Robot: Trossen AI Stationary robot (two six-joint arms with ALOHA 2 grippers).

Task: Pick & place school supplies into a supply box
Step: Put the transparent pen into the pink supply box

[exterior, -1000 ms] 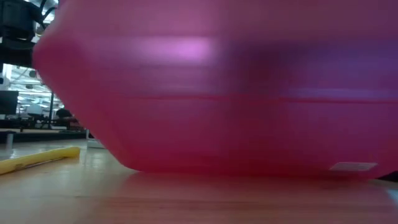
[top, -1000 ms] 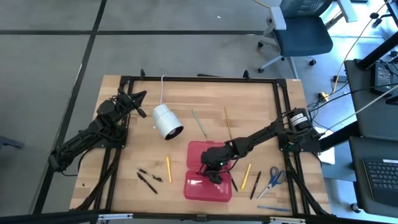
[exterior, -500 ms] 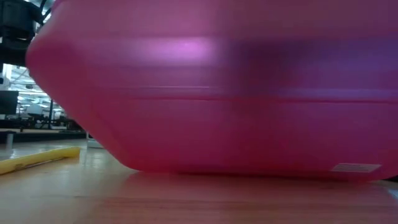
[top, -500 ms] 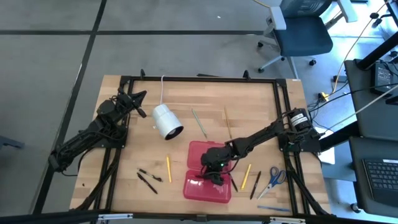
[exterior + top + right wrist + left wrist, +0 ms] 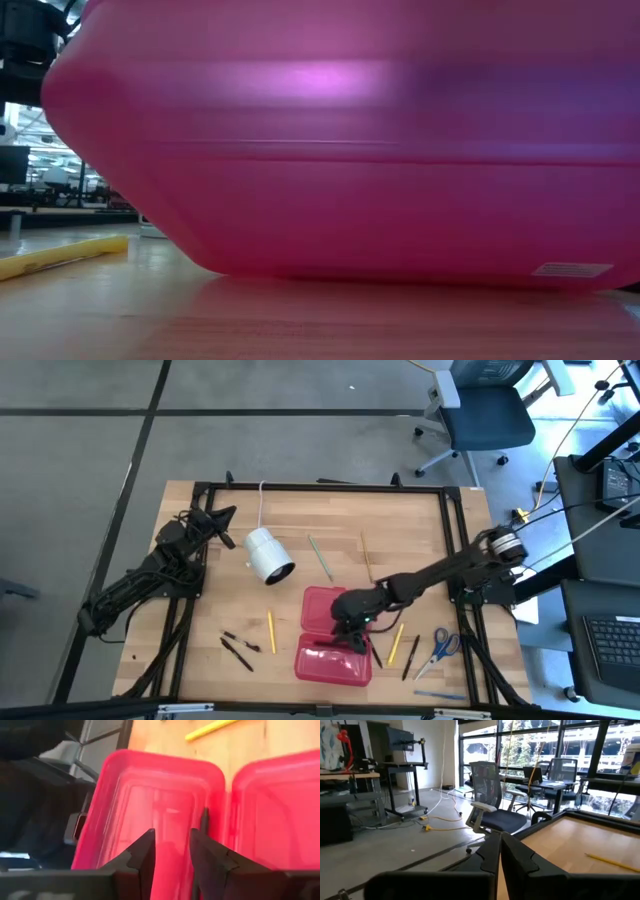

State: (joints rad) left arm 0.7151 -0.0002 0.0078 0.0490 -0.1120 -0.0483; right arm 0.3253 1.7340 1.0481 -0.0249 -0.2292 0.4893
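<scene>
The red supply box (image 5: 330, 635) lies open on the table, one half (image 5: 322, 605) farther and one (image 5: 333, 663) nearer. It fills the low view (image 5: 350, 150). My right gripper (image 5: 352, 628) hovers over the hinge, open, nothing between its fingers (image 5: 172, 851). A thin dark stick (image 5: 203, 822) lies in one half by the hinge wall. Loose on the wood lie yellow pencils (image 5: 271, 630) (image 5: 396, 642), black pens (image 5: 238, 647) (image 5: 411, 657), blue-handled scissors (image 5: 437, 647), a green pencil (image 5: 320, 558) and a wood-coloured pencil (image 5: 366, 558). My left gripper (image 5: 222, 518) waits shut at the far left.
A white cylinder (image 5: 268, 555) with a cord lies left of the box toward the far side. A black frame (image 5: 320, 488) runs around the table's edges. A blue pencil (image 5: 440, 695) lies by the near right corner. An office chair (image 5: 485, 410) stands beyond the far edge.
My right gripper has risen off the box's nearer half and drawn back a little toward the table's right edge. In the low view the box's near wall has shifted slightly sideways. My left arm has kept its place.
</scene>
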